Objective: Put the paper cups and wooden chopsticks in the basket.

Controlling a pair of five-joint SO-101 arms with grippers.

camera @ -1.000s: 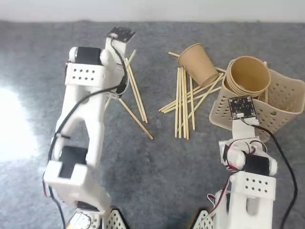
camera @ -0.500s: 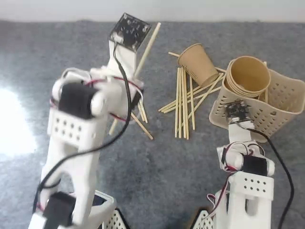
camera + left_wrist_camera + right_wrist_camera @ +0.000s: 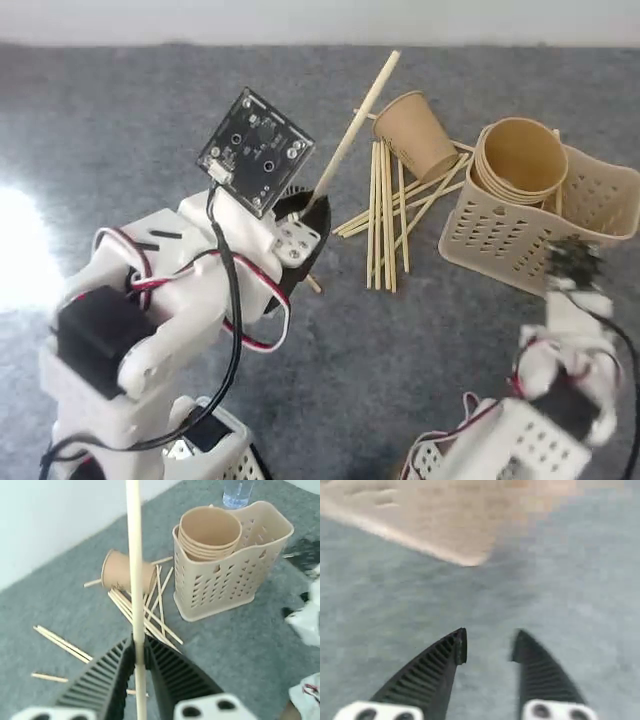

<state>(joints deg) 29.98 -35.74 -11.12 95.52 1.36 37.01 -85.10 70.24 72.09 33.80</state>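
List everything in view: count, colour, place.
basket: one, beige, perforated, right side of high view
stacked paper cups: one nested stack, brown, upright in basket
paper cup: one, brown, on its side atop the chopstick pile
chopstick pile: many, pale wood, on the mat beside basket
loose chopsticks: a few, pale wood, on mat apart from pile
held chopstick: one, pale wood, in left hand
clear vessel: one, transparent, past the basket
mat: one, grey, covers table
left hand: one, black, shut on held chopstick
right hand: one, black, open above mat
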